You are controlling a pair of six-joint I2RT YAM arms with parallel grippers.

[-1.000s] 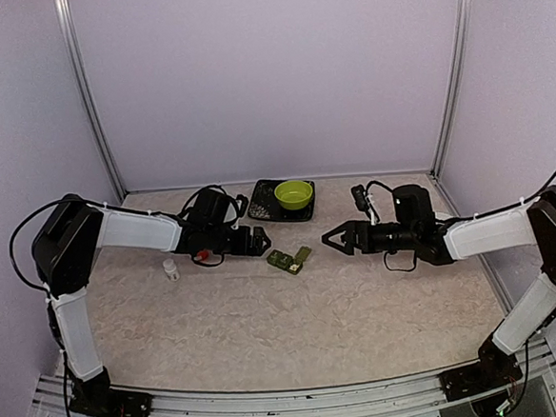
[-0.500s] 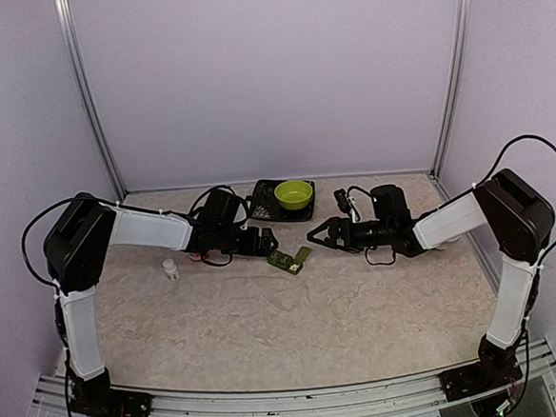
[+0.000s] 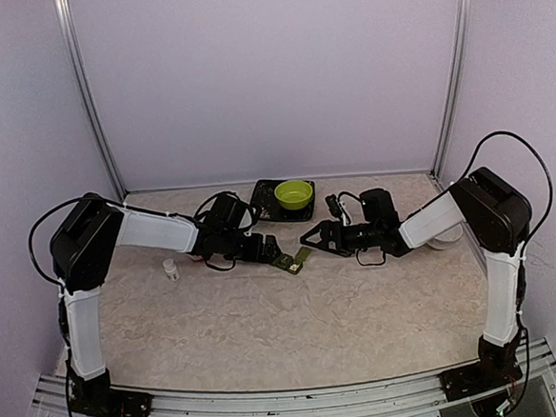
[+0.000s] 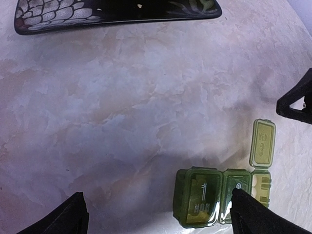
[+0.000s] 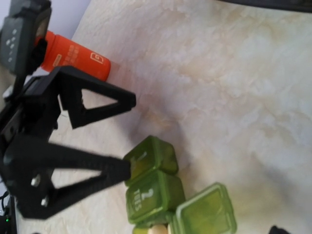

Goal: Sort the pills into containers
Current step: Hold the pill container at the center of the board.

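The containers (image 3: 289, 259) are three dark green boxes in a row, also seen in the left wrist view (image 4: 209, 195) and in the right wrist view (image 5: 153, 178). Two lids are shut, and the end lid (image 5: 207, 214) stands open over a pale pill (image 5: 158, 230). My left gripper (image 3: 267, 250) is open just left of the row, and one finger (image 4: 253, 214) overlaps the middle box. To the right of the row my right gripper (image 3: 320, 239) is open, apart from it. Its own fingers barely show in its wrist view.
A green bowl (image 3: 294, 194) sits on a black patterned tray (image 3: 264, 208) behind the boxes. An orange bottle (image 5: 73, 56) lies behind my left gripper. A small white bottle (image 3: 171, 269) stands further left. A pale round object (image 3: 445, 243) lies behind my right arm.
Both arms have closed in on the boxes: the left gripper moved right and the right gripper moved left. Both grippers stayed open.
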